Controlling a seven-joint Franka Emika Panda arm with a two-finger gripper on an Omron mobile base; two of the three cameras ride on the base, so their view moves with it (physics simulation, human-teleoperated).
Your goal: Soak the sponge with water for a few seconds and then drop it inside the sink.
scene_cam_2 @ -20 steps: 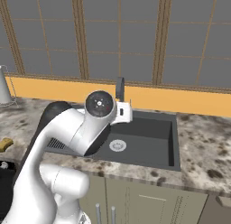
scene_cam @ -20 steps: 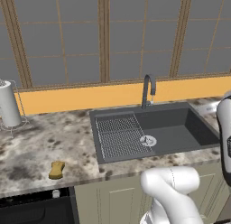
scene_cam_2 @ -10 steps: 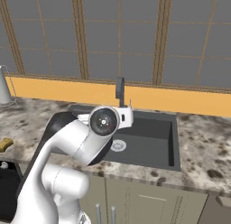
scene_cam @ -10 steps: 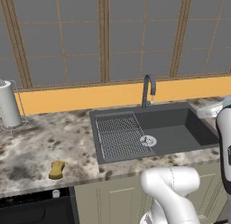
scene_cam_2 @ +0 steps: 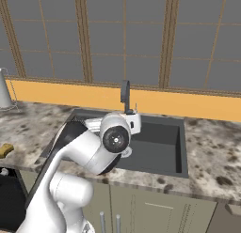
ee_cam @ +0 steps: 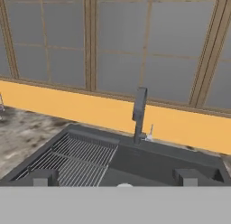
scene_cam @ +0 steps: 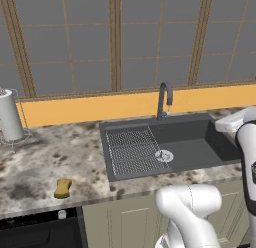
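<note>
The sponge point(scene_cam: 62, 188) lies flat on the speckled stone worktop point(scene_cam: 55, 159), near its front edge and well to the left of the sink point(scene_cam: 197, 149); in the right base view it shows as a small yellow block point(scene_cam_2: 6, 150) at the far left edge. Nothing touches it.

The sink is a dark grey basin set into the worktop, with a ribbed grid section point(scene_cam: 131, 151) on its left side and a round silver drain point(scene_cam: 163, 155) just beside that grid. The dark arched faucet point(scene_cam: 164, 99) stands at the back rim, in front of the orange wall band point(scene_cam: 100, 107), and windows point(scene_cam: 150, 37) rise above it.

In the hand view the two fingers point(ee_cam: 40, 177) stand wide apart with nothing between them, and the gripper point(ee_cam: 115, 178) looks over the grid and the basin toward the faucet point(ee_cam: 139, 114). The hand is above the sink's front part, well apart from the sponge.

A paper towel roll point(scene_cam: 9, 115) stands upright in a wire holder at the far left of the worktop, close to the wall
</note>
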